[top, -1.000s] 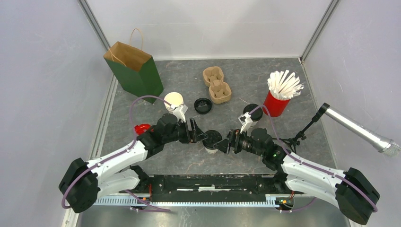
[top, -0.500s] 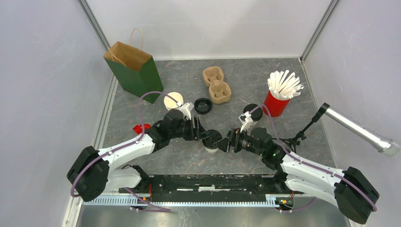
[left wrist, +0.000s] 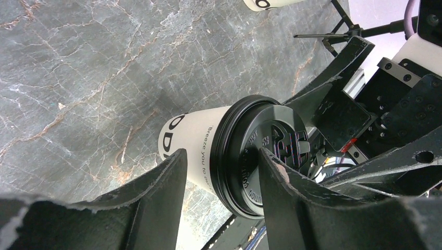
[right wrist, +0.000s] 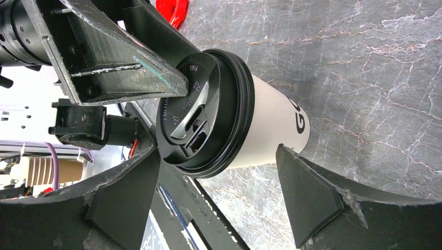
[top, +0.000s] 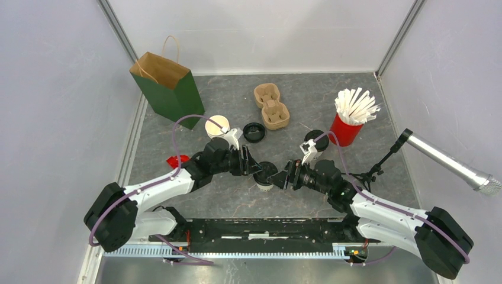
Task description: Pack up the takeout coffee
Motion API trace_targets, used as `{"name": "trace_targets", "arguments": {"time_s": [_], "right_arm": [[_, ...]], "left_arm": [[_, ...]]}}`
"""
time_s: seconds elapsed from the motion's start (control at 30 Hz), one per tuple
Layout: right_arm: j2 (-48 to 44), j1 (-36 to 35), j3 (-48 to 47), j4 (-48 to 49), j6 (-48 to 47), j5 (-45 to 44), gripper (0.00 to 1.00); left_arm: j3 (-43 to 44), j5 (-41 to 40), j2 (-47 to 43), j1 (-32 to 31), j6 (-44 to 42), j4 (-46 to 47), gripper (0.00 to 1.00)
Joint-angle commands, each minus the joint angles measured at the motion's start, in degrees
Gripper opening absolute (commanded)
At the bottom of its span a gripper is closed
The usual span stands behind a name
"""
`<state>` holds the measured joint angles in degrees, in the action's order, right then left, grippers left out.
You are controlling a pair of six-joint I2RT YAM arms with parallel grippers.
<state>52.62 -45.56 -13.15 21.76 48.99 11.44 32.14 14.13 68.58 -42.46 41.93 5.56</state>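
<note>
- The coffee cup (top: 264, 177) stood upright on the worktop (top: 331, 94), right in the middle, between my two arms, with its black lid (left wrist: 260, 161) on.
- My left pincer (top: 257, 170) was at the cup's top, one finger along the white side just under the rim and the other across the lid. Clamped or only closing in? I couldn't tell.
- My right pincer (top: 280, 177) came from the other side, its jaws spread wide with only the cup's top between them. The tips sat right at its sides, and I couldn't tell if they pressed.
- The green paper bag (top: 171, 90) stood open at the far left, well apart from the cup.
- The cardboard cup tray (top: 271, 106) lay at the back, and no cup sat in it.
- By my reading, then, lidding looked done or nearly so, and packing proper hadn't begun.
- That left getting a firm hold, lifting the cup off the worktop, carrying it level and setting it into the tray or bag.
</note>
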Motion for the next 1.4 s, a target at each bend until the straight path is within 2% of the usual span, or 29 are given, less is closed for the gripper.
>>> {"name": "trace_targets", "arguments": {"time_s": [0.0, 0.23, 0.43, 0.73, 1.07, 1.37], "right_arm": [[-0.59, 0.45, -1.21, 1.72, 1.62, 0.12, 0.90], [1.26, 0.47, -1.20, 1.58, 1.68, -0.98, 0.88], [3.11, 0.51, 1.28, 4.04, 1.66, -1.45, 0.78], [3.02, 0.47, 11.35, 6.99, 1.71, -2.06, 0.66], [8.68, -0.47, 15.73, 7.35, -3.50, -2.36, 0.63], [9.97, -3.15, 20.94, 7.69, -5.12, -8.27, 0.60]], "left_arm": [[-2.02, -0.01, 0.18, 0.11, -1.99, -0.45, 0.59], [-3.05, 1.15, 0.91, 0.09, -1.26, 1.38, 0.58], [-3.56, 0.66, 0.46, 0.09, -1.41, 1.38, 0.57], [-5.24, -1.36, 2.26, 0.09, -0.47, 1.46, 0.55], [-9.02, -1.21, 5.56, 0.10, 2.89, 6.13, 0.53], [-12.52, -2.42, 7.14, 0.09, 5.18, 8.78, 0.52]]}}
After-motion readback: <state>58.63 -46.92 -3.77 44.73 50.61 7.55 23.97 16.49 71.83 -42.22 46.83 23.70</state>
